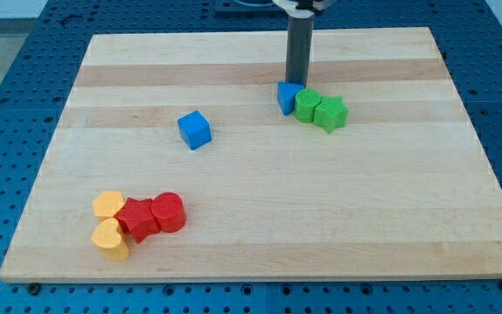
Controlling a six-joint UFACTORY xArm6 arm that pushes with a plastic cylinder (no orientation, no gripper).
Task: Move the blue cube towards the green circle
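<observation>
At the view's top, my tip (296, 82) touches a blue block (288, 97) beside the green circle (307, 105); no pincer shows.

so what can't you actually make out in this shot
- My tip: in the camera view its very end sinks behind the small blue block, so contact cannot be confirmed.
- That small blue block: partly covered by the green circle; its triangular shape is clear.
- Rod's top: cut off by the view's top edge.
- Lower yellow block: the red blocks overlap it, so touching or apart is uncertain.
- The blue cube shows fully.
</observation>
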